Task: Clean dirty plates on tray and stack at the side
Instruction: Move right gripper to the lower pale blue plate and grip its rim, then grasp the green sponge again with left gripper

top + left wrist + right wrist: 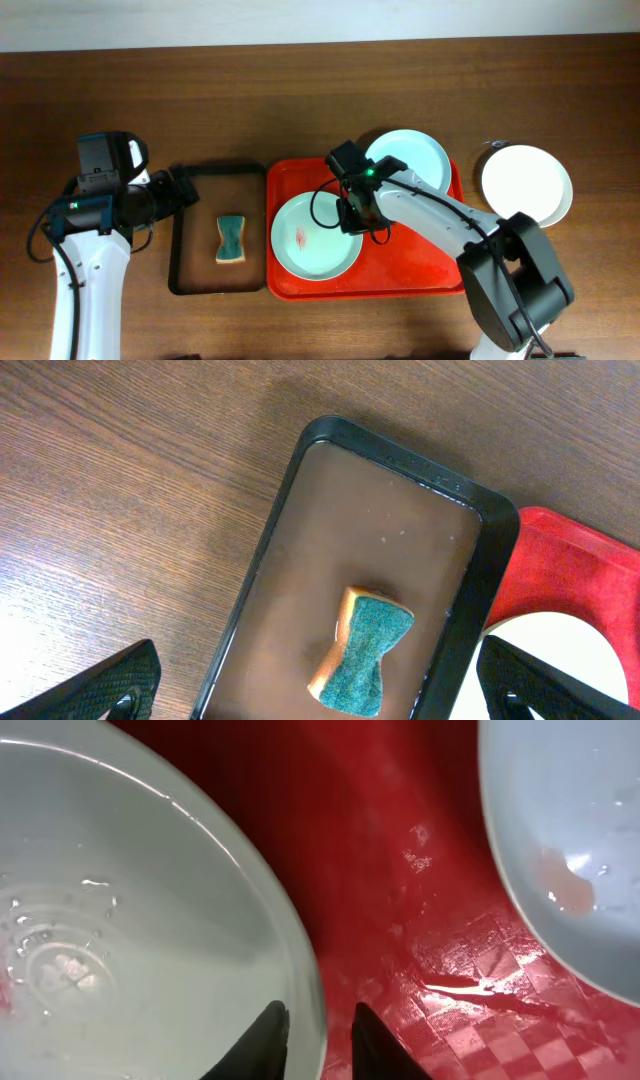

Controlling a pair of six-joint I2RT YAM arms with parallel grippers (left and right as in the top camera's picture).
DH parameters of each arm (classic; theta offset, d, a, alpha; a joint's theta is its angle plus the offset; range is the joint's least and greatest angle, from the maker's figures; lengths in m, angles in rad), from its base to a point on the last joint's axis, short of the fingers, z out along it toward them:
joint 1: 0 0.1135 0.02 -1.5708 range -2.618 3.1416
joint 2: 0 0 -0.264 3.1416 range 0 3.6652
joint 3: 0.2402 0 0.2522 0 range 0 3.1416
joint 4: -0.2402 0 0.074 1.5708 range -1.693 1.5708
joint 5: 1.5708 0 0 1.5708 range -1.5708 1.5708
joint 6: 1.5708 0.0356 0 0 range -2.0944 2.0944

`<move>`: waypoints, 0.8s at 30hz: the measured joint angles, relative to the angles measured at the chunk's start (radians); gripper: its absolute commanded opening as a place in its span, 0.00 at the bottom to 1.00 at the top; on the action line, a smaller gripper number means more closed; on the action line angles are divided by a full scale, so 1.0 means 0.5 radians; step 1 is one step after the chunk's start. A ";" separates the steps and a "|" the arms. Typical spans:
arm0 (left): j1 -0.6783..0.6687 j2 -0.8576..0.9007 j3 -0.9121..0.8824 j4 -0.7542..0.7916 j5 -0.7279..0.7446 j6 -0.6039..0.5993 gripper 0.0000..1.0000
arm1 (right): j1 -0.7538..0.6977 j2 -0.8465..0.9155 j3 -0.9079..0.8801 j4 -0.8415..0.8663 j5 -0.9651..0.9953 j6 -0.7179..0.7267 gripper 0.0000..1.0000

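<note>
Left gripper [184, 188]: centre left, jaws wide apart, empty.
Black tray [180, 250]: holds sponge [231, 238].
Red tray [400, 275]: holds smeared green plate [315, 240] and blue plate [408, 158].
Right gripper [316, 1042]: straddles the green plate's rim; grip cannot be told.
Plates likely stiff, wet-slick and breakable; take by the rim.
White plate [527, 185]: on table, far right.

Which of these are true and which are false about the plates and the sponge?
1. The sponge lies in the black tray. True.
2. The white plate is on the red tray. False: it sits on the table, to the right of that tray.
3. The pale green plate has a red smear. True.
4. The left gripper holds the sponge. False: it is open and holds nothing, and the sponge lies loose in the black tray.
</note>
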State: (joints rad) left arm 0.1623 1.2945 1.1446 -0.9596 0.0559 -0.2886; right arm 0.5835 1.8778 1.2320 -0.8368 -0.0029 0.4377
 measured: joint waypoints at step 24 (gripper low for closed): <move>0.004 0.000 0.000 0.000 0.000 0.000 0.99 | -0.033 0.040 0.016 -0.136 0.200 0.388 0.31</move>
State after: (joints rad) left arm 0.1642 1.2945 1.1446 -0.9596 0.0559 -0.2886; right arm 0.5671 1.8977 1.2400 -0.9047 0.0971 0.6319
